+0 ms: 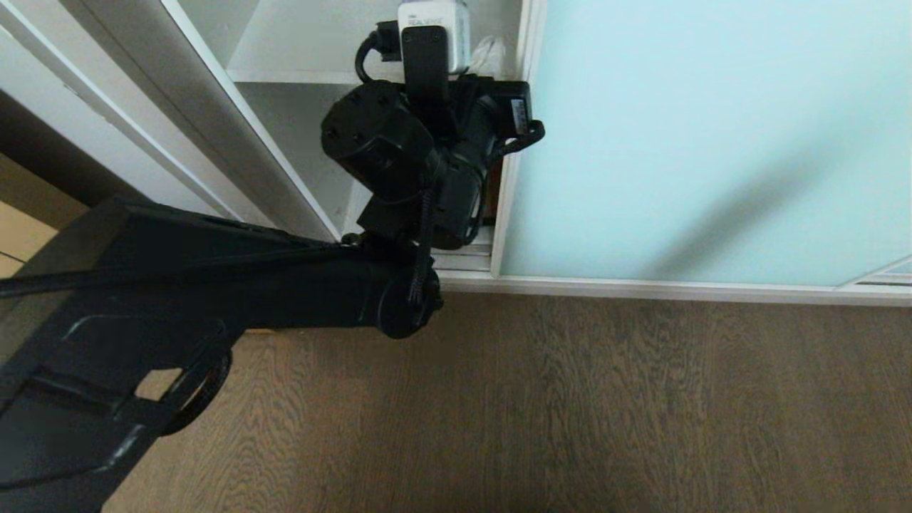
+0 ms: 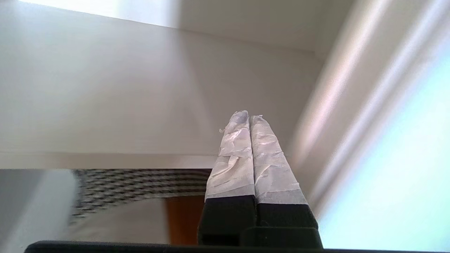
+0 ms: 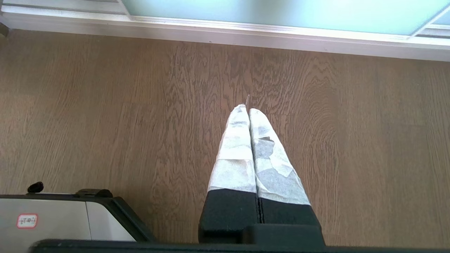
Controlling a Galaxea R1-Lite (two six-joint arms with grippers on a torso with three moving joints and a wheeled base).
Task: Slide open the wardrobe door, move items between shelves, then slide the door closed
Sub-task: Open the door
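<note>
The sliding wardrobe door [image 1: 712,142], a frosted pale blue-green panel, stands slid to the right, leaving a gap on its left. My left arm [image 1: 399,149] reaches into that gap, and its wrist hides the fingers in the head view. In the left wrist view the left gripper [image 2: 249,117] is shut and holds nothing, pointing at the white interior close to the door's frame [image 2: 337,105]. A cushion [image 2: 140,186] with a houndstooth strip and a rust-brown patch shows past a white shelf edge [image 2: 105,161]. Another shelf [image 1: 299,71] shows higher up. My right gripper [image 3: 248,110] hangs shut over the floor.
Grey-brown wood-grain floor [image 1: 570,399] runs up to the wardrobe's bottom rail [image 1: 641,288]. A white frame post [image 1: 214,121] bounds the gap on the left. My own light grey base [image 3: 52,218] sits beside the right gripper.
</note>
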